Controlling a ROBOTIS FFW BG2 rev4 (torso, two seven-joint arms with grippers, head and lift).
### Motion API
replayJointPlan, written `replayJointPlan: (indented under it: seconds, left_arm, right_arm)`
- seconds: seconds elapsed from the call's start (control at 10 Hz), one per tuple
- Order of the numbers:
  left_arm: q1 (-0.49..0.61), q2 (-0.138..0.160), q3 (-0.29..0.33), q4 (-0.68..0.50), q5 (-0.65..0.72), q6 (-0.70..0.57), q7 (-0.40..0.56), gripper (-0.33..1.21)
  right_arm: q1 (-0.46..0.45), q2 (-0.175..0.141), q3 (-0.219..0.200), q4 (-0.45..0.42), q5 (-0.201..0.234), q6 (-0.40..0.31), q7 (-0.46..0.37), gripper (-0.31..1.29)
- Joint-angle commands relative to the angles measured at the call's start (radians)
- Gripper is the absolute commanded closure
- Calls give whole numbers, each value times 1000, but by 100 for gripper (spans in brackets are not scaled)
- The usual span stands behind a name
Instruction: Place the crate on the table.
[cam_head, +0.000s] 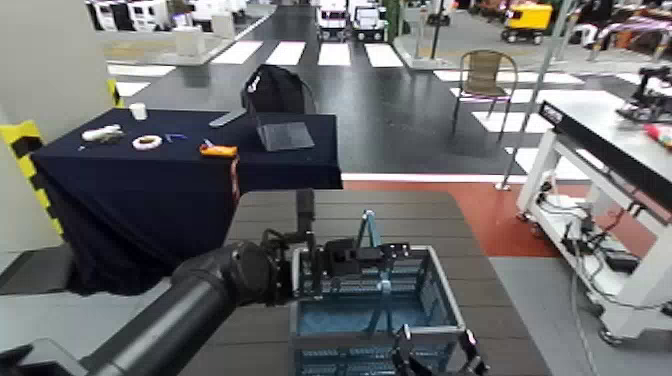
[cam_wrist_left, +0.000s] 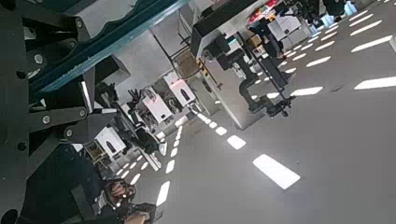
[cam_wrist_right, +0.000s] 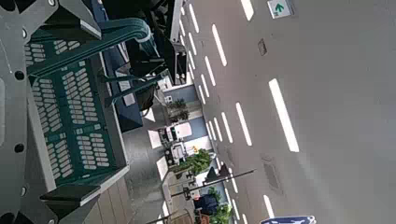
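The blue-grey lattice crate (cam_head: 375, 310) sits low over the near part of the dark brown slatted table (cam_head: 300, 215), its teal handle (cam_head: 370, 235) standing upright. I cannot tell whether its bottom touches the tabletop. My left gripper (cam_head: 325, 268) reaches in from the left and is shut on the crate's handle. My right gripper (cam_head: 437, 352) is at the near rim by the lower picture edge, open. The right wrist view shows the crate's perforated wall (cam_wrist_right: 70, 112) close by. The left wrist view shows a teal bar (cam_wrist_left: 103, 45) of the crate.
A navy-cloth table (cam_head: 150, 200) stands beyond on the left with a tape roll, an orange tool and a laptop. A white-framed workbench (cam_head: 610, 150) stands at the right. A chair (cam_head: 487, 75) is farther back on the dark floor.
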Motion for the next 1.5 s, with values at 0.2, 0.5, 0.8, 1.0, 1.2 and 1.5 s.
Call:
replayJointPlan:
  seconds: [0.2, 0.5, 0.8, 1.0, 1.2, 1.5]
  left_arm:
    - [1, 0, -20, 30, 5, -27, -15, 120]
    - [-1, -5, -26, 53, 6, -42, -21, 118]
    - [-2, -8, -35, 70, 11, -53, -31, 113]
    - [-1, -8, -38, 75, 19, -62, -31, 98]
    - [-1, -8, -40, 75, 23, -67, -34, 87]
    - [-8, -8, -41, 78, 26, -77, -35, 81]
  right_arm:
    - [-3, -1, 3, 2, -2, -6, 0, 14]
    - [-5, -3, 5, 2, -2, -6, 0, 14]
    - [-5, -3, 5, 2, -2, -8, 0, 14]
    - [-5, -3, 5, 2, -4, -11, 0, 14]
    - [-5, -3, 3, 2, -4, -14, 0, 14]
    - [-6, -1, 5, 7, -4, -22, 0, 14]
